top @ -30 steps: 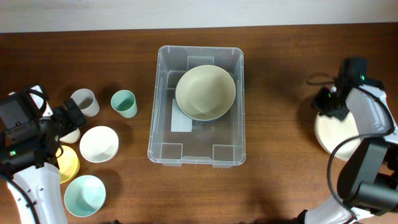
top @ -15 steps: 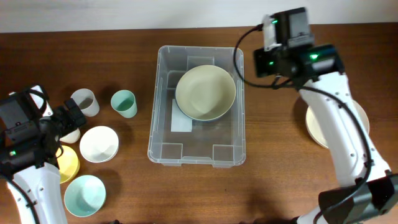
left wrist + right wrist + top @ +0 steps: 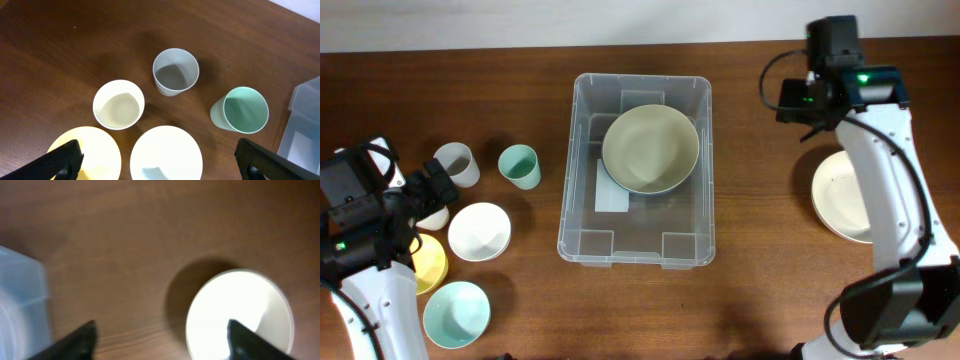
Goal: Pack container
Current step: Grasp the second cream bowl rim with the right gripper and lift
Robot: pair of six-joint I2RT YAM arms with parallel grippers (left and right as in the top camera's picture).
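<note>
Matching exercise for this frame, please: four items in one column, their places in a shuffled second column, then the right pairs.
Items
1. beige bowl
2. mint cup
3. large cream bowl
4. mint bowl

Places
A. on the table, right of the container
B. bottom-left corner of the overhead view
C. inside the container
D. on the table, closest to the container's left wall

Pairs: 1-C, 2-D, 3-A, 4-B
</note>
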